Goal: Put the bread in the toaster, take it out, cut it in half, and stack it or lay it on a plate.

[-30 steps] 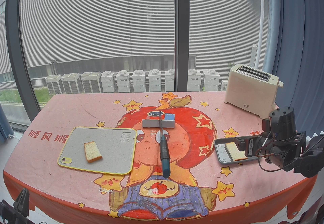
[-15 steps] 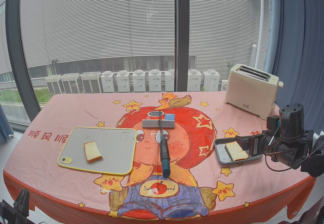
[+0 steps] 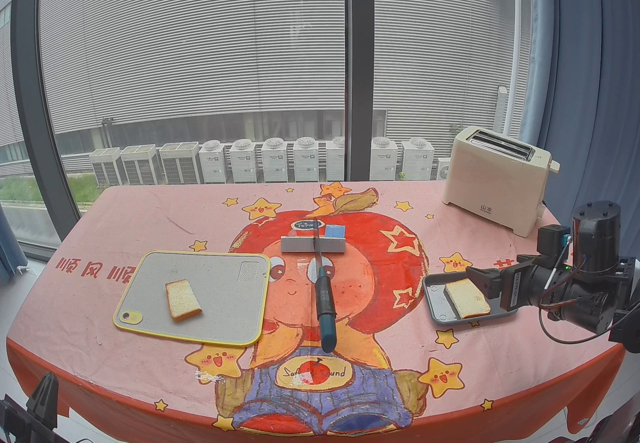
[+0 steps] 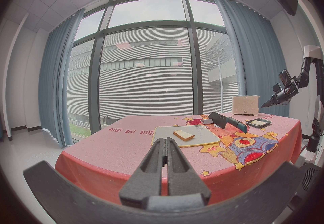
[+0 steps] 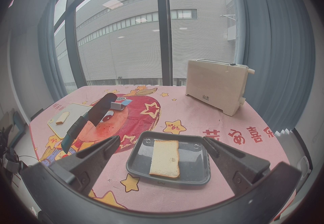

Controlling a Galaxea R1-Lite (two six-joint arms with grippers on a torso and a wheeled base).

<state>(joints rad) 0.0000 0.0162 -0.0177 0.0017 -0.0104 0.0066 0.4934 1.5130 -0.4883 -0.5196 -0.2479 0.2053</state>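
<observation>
One half slice of bread (image 3: pixel 467 298) lies in the dark tray (image 3: pixel 435 306) at the table's right. My right gripper (image 3: pixel 481 279) hovers at the tray's right edge, open and holding nothing; in the right wrist view this gripper (image 5: pixel 160 139) has its fingers spread on either side of the bread (image 5: pixel 165 159). The other half slice (image 3: pixel 183 299) rests on the grey cutting board (image 3: pixel 213 304) at the left. A knife (image 3: pixel 325 304) lies mid-table, its blade propped on a small holder (image 3: pixel 313 243). The cream toaster (image 3: pixel 499 178) stands at the back right. My left gripper (image 4: pixel 165 145) is shut, off the table's front-left corner.
Open tablecloth and the toaster lie behind the tray on the right, with a blue curtain (image 3: pixel 593 98) beyond them. A window fills the wall behind the table. Open tablecloth lies between the cutting board, the knife and the tray.
My right gripper has drawn back to the right, from over the tray to its right edge. The bread half stays in the tray. Nothing else moved.
</observation>
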